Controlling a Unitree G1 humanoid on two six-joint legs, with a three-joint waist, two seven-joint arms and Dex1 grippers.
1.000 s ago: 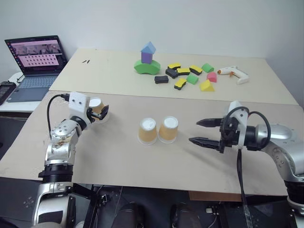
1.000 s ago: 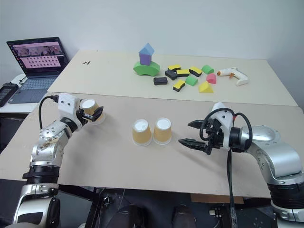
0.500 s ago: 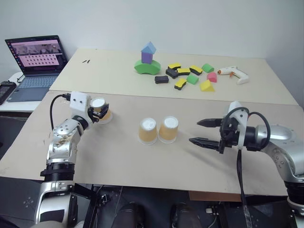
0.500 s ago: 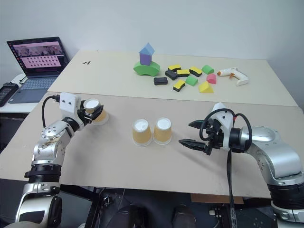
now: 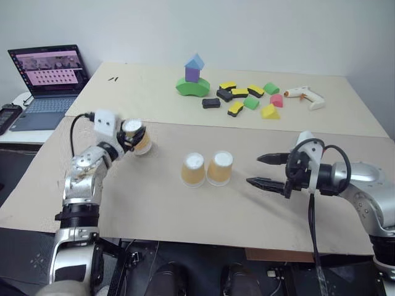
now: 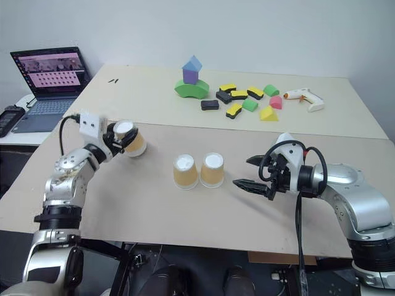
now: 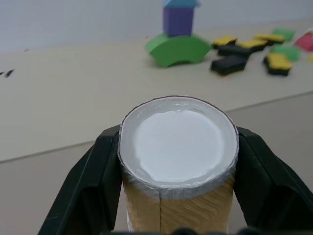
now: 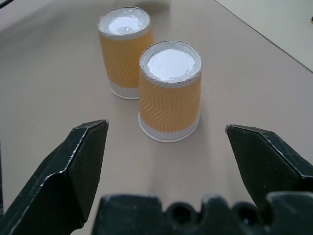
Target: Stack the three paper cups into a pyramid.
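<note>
Two tan-orange paper cups stand upside down side by side in the middle of the near table, one on the left (image 5: 192, 169) and one on the right (image 5: 220, 168), touching or nearly so. My left gripper (image 5: 132, 137) is shut on the third paper cup (image 5: 138, 136), holding it lifted above the table to the left of the pair; its white base (image 7: 178, 138) sits between the black fingers (image 7: 93, 181). My right gripper (image 5: 264, 169) hangs open to the right of the pair, and its fingers (image 8: 73, 166) point at the nearer cup (image 8: 169, 91).
On the far table stand a green-purple-blue block tower (image 5: 192, 76), several loose foam blocks (image 5: 244, 98) and a glue gun (image 5: 303, 95). A laptop (image 5: 45, 79) sits on a side desk at the far left. A seam divides the two tables (image 5: 247, 131).
My left gripper closed on the third cup and lifted it up and to the right, toward the pair. The right gripper stayed where it was, open.
</note>
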